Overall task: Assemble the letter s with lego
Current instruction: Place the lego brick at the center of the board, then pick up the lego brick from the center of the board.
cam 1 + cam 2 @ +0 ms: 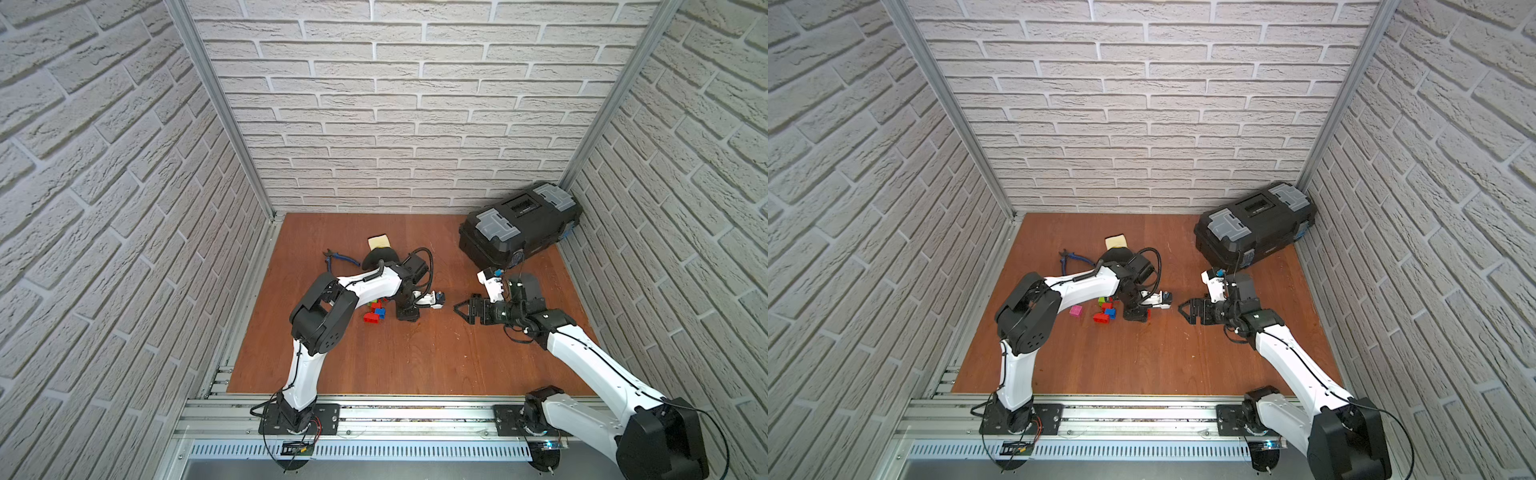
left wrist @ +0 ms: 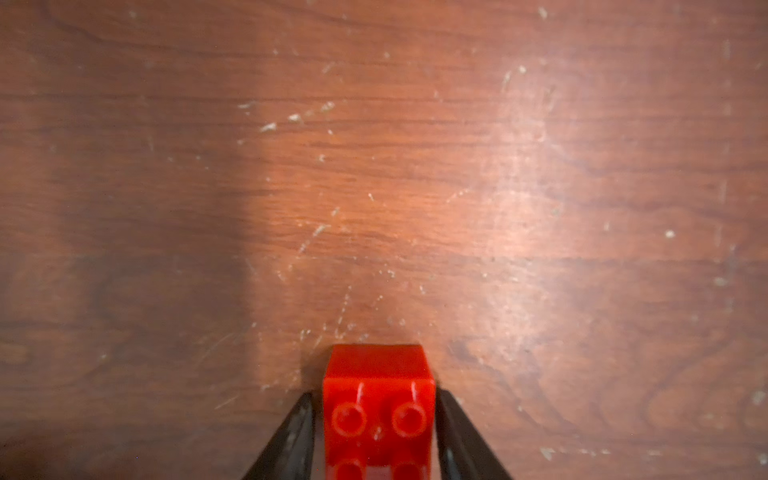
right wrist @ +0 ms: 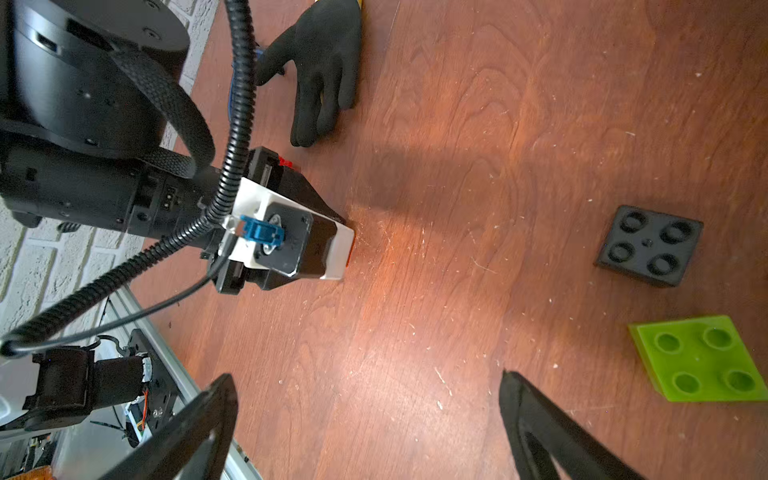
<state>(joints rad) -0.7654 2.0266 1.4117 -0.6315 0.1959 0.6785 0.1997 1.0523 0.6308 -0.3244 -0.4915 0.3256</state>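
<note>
1 red lego brick (image 2: 378,374) betw. L gripper (image 2: 374,395) jaws

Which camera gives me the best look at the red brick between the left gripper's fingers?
Left wrist: the red brick sits close, studs visible, between the left gripper's fingers. Both top views hide it under that gripper; the right wrist view shows at most an orange-red edge.

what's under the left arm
Showing at its edge: a red brick, a blue brick, a pink brick and a green brick, half covered. Anything deeper under it is hidden.
</note>
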